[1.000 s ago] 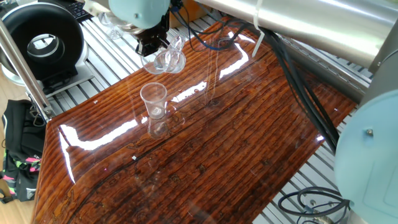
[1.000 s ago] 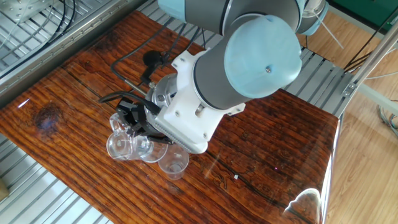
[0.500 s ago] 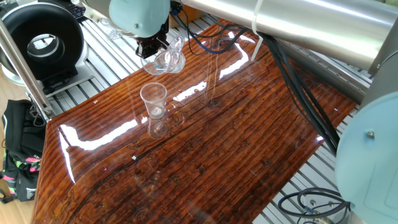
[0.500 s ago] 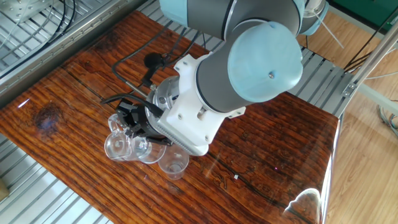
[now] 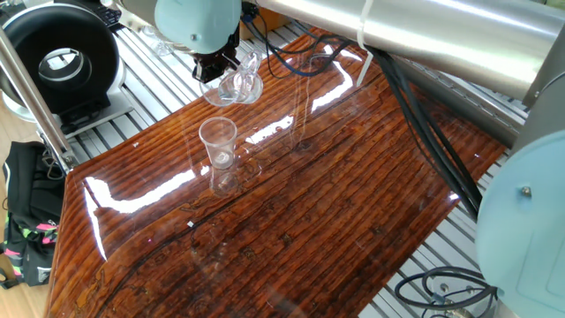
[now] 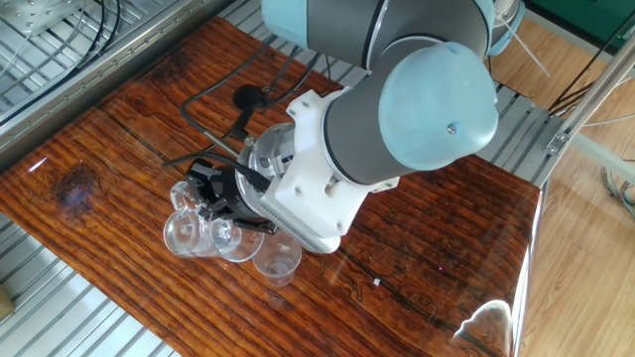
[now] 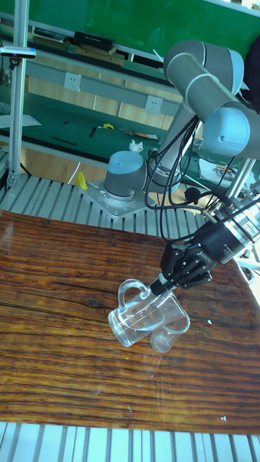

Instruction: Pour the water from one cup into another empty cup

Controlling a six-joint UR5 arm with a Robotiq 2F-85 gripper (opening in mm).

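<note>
The glass mug hangs tilted above the surface, the pincer clamped on its rim, its mouth just beside the small cup standing below. Judged step: pouring under way. Next move calls for further tilt with the mouth held over the cup opening.

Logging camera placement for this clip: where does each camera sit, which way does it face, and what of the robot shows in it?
One fixed view: high beside the table, looking down across it; arm tube, gripper holding the tilted mug behind the small cup.
The other fixed view: high on another side, looking down; wrist fills the centre.
Tall fixed view: high above the table edge, facing the robot base; whole arm shows.
All three share mug, small cup and gripper.
</note>
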